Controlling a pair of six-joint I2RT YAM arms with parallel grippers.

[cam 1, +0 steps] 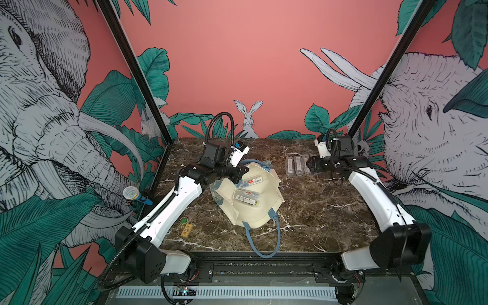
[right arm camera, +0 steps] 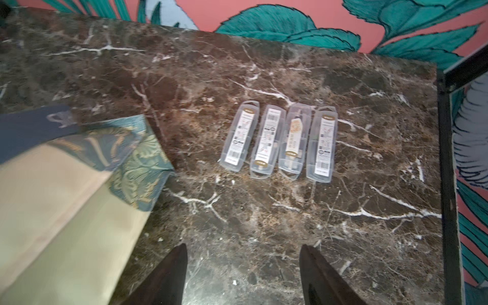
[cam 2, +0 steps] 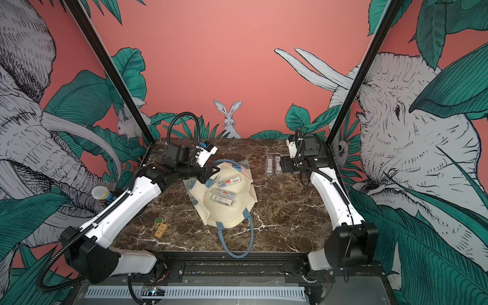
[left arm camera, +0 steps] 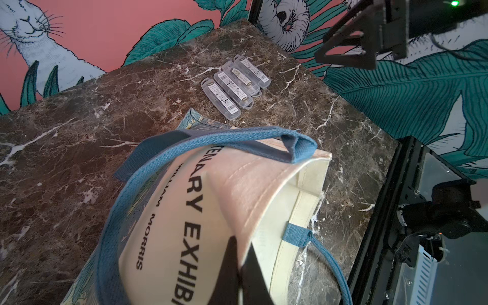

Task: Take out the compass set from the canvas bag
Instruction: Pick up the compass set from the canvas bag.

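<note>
The canvas bag (cam 1: 269, 190) (cam 2: 241, 187) lies on its side mid-table, mouth facing up and toward the front. My left gripper (cam 1: 239, 174) (left arm camera: 239, 250) is shut on the bag's upper rim and holds the mouth open. Inside the bag lie three clear compass set cases (cam 1: 253, 181) (cam 1: 247, 192) (cam 1: 247, 201). Several more compass set cases (right arm camera: 278, 141) (left arm camera: 235, 87) sit side by side on the marble at the back right. My right gripper (right arm camera: 243, 247) (cam 1: 307, 165) hovers open just above the table beside that row, with nothing between its fingers.
One blue strap handle (cam 1: 264, 245) trails over the table's front edge onto the black rail. A wooden tag with a green charm (cam 1: 186, 228) lies front left. A microphone (cam 1: 133, 195) pokes in at the left edge. Black frame posts stand at the back corners.
</note>
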